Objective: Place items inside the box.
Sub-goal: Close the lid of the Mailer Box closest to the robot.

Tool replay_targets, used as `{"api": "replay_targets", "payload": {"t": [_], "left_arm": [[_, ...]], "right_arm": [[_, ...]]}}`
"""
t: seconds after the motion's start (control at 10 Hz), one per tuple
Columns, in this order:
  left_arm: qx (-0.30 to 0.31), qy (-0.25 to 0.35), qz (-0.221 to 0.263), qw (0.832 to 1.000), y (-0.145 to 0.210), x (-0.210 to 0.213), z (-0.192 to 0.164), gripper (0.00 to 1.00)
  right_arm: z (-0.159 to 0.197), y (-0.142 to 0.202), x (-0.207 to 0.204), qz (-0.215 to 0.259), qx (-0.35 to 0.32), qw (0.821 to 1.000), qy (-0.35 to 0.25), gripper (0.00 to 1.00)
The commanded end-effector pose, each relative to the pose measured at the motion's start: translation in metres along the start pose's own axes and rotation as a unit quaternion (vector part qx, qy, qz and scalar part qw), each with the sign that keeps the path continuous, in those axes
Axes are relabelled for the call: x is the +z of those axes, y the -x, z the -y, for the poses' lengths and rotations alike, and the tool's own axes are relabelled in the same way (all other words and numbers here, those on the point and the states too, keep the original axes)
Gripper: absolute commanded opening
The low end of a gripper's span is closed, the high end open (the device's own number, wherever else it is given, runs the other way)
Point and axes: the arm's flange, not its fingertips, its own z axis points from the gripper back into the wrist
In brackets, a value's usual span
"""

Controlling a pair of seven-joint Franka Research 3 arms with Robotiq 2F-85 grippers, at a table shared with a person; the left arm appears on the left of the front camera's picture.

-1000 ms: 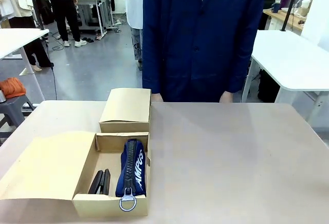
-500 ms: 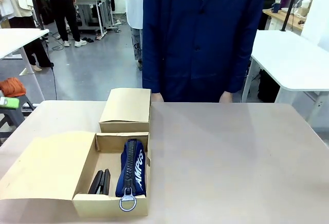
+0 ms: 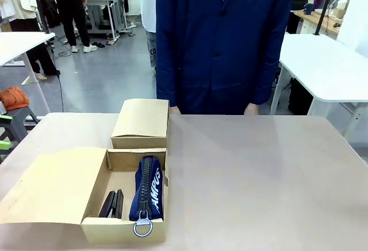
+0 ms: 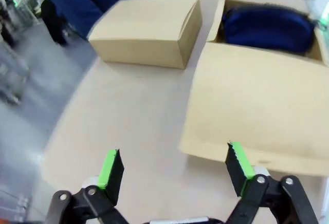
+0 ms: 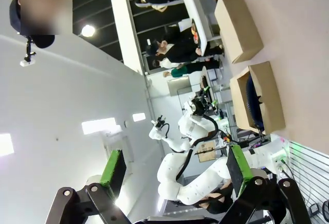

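Front view: open box [image 3: 95,202] on table [image 3: 259,176] holds pouch [image 3: 148,189] beside stapler [image 3: 112,204]; closed box [image 3: 141,124] behind.
Left wrist view: left gripper [image 4: 175,165] fingers spread, empty, above table edge.
Right wrist view: right gripper [image 5: 175,170] fingers spread, empty.

A robotics lab or workshop hall: grey floor [image 3: 109,78], white worktables [image 3: 325,67] beyond the tabletop's far edge, a cluttered bench [image 3: 103,0] at the back, people standing about, and white robot arms [image 5: 190,131] under ceiling lights [image 5: 88,30].
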Motion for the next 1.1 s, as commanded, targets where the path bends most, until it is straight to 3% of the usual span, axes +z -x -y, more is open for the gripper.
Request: {"api": "replay_targets", "payload": {"t": [0.0, 0.2, 0.3, 0.4, 0.5, 0.6, 0.7, 1.0], "left_arm": [[0.076, 0.024, -0.006, 0.997, -0.002, -0.001, 0.005, 1.0], [0.076, 0.024, -0.006, 0.997, -0.002, -0.001, 0.005, 1.0], [0.02, 0.005, -0.002, 1.0, 0.002, -0.002, 0.001, 1.0], [-0.041, -0.007, -0.072, 0.997, 0.011, -0.012, 0.007, 1.0], [-0.084, -0.009, -0.099, 0.992, 0.023, -0.012, 0.015, 1.0], [-0.134, 0.025, -0.074, 0.988, 0.035, -0.005, 0.023, 1.0], [-0.156, 0.027, -0.113, 0.981, 0.05, 0.0, 0.029, 1.0], [-0.132, 0.076, -0.11, 0.982, 0.08, -0.025, 0.044, 1.0]], "right_arm": [[-0.006, 0.001, -0.001, -0.002, -0.006, 1.0, -0.008, 1.0], [-0.006, 0.001, -0.001, -0.002, -0.006, 1.0, -0.008, 1.0], [-0.006, 0.001, -0.001, -0.002, -0.006, 1.0, -0.008, 1.0], [-0.006, 0.001, -0.001, -0.002, -0.006, 1.0, -0.008, 1.0], [-0.006, 0.001, -0.001, -0.002, -0.006, 1.0, -0.008, 1.0], [-0.006, 0.001, -0.001, -0.002, -0.006, 1.0, -0.008, 1.0], [-0.006, 0.001, -0.001, -0.002, -0.006, 1.0, -0.008, 1.0], [-0.006, 0.001, -0.001, -0.002, -0.006, 1.0, -0.008, 1.0]]}}
